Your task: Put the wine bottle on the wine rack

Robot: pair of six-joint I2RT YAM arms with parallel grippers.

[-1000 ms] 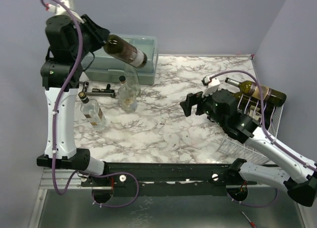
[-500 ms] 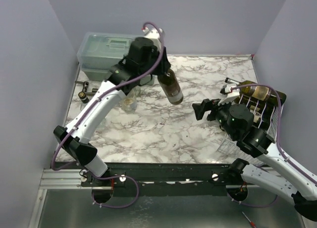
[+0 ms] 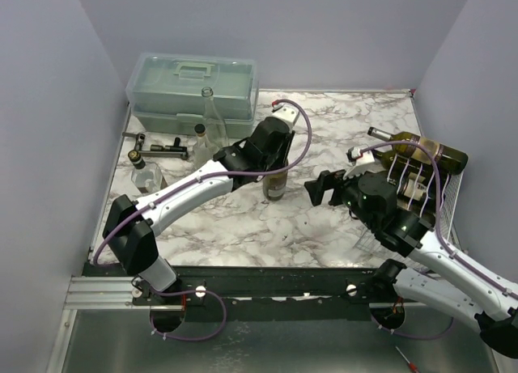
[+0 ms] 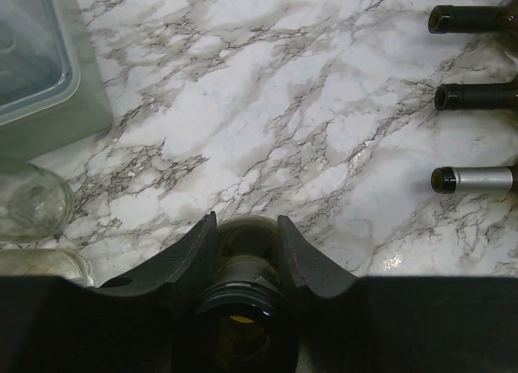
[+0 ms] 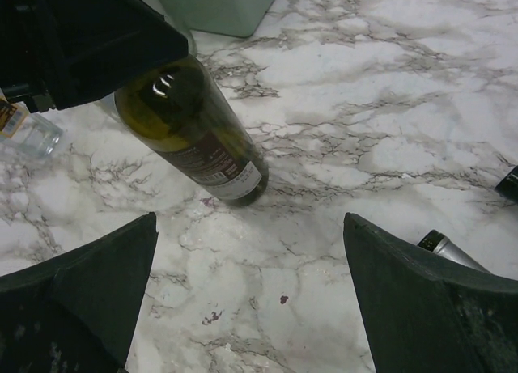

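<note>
A dark green wine bottle (image 3: 276, 184) with a dark label stands upright on the marble table near the centre. My left gripper (image 3: 273, 161) is shut on its neck from above; in the left wrist view the fingers (image 4: 194, 256) clasp the bottle's neck (image 4: 243, 264). My right gripper (image 3: 317, 188) is open and empty just right of the bottle. In the right wrist view the bottle (image 5: 194, 134) leans ahead of my open right gripper (image 5: 251, 308). The white wire wine rack (image 3: 450, 197) stands at the right edge with bottles (image 3: 417, 149) lying on it.
A translucent grey-green toolbox (image 3: 194, 86) sits at the back left. Clear glass bottles (image 3: 212, 122) and a small flask (image 3: 147, 177) stand left of the held bottle. Three racked bottle necks (image 4: 473, 97) point into the left wrist view.
My left arm swung the wine bottle down from high at the back left to the table centre, turning it upright. My right gripper shifted slightly toward the front of the table.
</note>
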